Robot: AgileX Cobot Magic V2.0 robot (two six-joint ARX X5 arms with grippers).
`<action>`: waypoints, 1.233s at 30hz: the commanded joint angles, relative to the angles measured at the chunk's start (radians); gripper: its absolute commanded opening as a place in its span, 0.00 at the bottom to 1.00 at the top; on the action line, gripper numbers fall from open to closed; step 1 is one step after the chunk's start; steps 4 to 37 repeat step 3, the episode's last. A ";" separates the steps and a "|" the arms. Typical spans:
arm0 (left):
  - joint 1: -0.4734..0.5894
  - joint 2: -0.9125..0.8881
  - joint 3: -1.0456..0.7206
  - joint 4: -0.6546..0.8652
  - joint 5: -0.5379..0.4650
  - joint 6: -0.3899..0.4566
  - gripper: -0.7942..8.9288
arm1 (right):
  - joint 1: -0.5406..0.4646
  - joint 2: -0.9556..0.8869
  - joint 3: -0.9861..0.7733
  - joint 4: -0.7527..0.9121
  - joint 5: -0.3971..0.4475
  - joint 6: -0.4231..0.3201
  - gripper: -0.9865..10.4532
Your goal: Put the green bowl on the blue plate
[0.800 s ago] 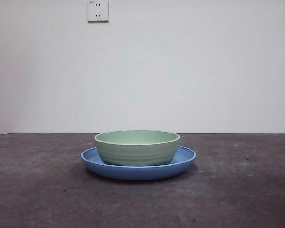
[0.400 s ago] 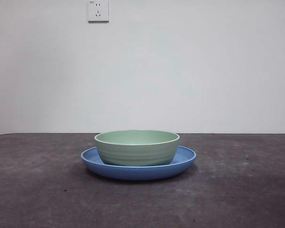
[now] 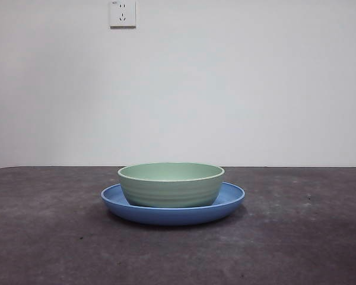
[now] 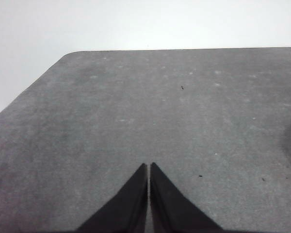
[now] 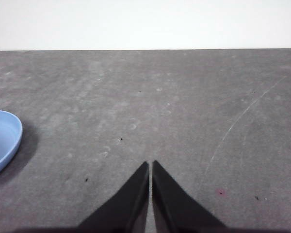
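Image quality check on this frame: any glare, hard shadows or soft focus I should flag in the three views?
Front view: even, soft light; the green bowl and blue plate are sharp, with a faint shadow under the plate. Left wrist view: washed-out wall, grainy table, left tool out of focus. Right wrist view: plate edge casts a soft shadow; right tool is dark, without glare.

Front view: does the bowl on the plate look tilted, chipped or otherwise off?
Nothing stands out. The pale mint-green ridged bowl sits upright and level inside the glossy blue shallow plate, roughly centred, with no visible damage or spill. Both grippers are shut and away from it.
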 commanded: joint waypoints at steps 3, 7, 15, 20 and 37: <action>0.003 -0.002 -0.020 -0.005 -0.002 -0.003 0.09 | -0.001 -0.002 -0.006 0.006 0.000 0.011 0.09; 0.003 -0.002 -0.020 -0.005 -0.002 -0.003 0.09 | -0.001 -0.002 -0.006 0.006 0.000 0.011 0.09; 0.003 -0.002 -0.020 -0.005 -0.002 -0.003 0.09 | -0.001 -0.002 -0.006 0.006 0.000 0.011 0.09; 0.003 -0.002 -0.020 -0.005 -0.002 -0.003 0.09 | -0.001 -0.002 -0.006 0.006 0.000 0.011 0.09; 0.003 -0.002 -0.020 -0.005 -0.002 -0.003 0.09 | -0.001 -0.002 -0.006 0.006 0.000 0.011 0.09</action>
